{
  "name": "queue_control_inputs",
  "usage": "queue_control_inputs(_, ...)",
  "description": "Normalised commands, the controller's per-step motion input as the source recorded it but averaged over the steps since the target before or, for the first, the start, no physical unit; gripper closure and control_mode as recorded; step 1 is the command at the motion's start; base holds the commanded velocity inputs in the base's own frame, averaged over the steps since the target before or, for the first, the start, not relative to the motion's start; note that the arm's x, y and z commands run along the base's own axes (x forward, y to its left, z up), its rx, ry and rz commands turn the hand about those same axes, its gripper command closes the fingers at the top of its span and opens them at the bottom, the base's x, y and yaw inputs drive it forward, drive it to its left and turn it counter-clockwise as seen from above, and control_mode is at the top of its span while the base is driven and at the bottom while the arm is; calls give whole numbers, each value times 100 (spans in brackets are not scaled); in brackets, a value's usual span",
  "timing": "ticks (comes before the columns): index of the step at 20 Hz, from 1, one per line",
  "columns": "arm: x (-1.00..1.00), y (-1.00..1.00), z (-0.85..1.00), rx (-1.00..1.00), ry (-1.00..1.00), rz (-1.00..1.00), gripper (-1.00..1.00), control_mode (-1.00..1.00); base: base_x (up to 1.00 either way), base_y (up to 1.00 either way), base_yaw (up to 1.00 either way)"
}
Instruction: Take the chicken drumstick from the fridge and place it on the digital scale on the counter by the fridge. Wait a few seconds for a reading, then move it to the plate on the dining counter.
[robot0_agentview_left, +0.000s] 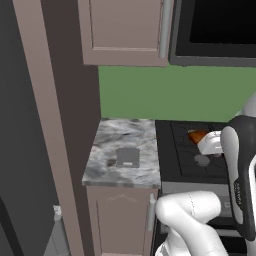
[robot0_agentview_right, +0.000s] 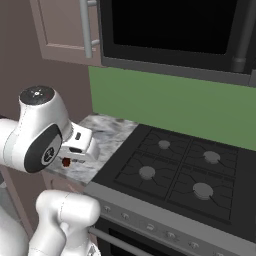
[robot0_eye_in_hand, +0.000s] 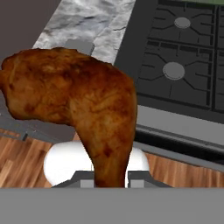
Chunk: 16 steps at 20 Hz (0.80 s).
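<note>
Item: chicken drumstick (robot0_eye_in_hand: 78, 109), reddish-brown, narrow end pinched between the fingers of the gripper (robot0_eye_in_hand: 111, 179), jaws narrow upon it. Held in the air in front of the stove and counter (robot0_agentview_left: 135, 132); an orange tip (robot0_agentview_left: 196, 135) shows by the hand in the left base view, probably the same meat.
Item: digital scale (robot0_agentview_left: 128, 157), flat grey, on the counter, bare, well left of the drumstick.

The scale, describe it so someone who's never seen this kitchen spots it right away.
Find the black stove under the green wall. Left of it sits a narrow marbled counter. The scale lies near its front edge: a flat grey square, plain against the veined top.
</note>
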Motion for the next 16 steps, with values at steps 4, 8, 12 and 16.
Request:
queue_control_inputs(4,0,0,0,0,0,0,100,-100,0,0,0)
queue_control_inputs(8,-1,0,0,0,1,0,100,100,-5,0,-1)
queue_control_inputs(12,0,0,0,0,0,0,100,100,-68,-3,-18)
queue_control_inputs(16,0,0,0,0,0,0,100,100,-82,0,-34)
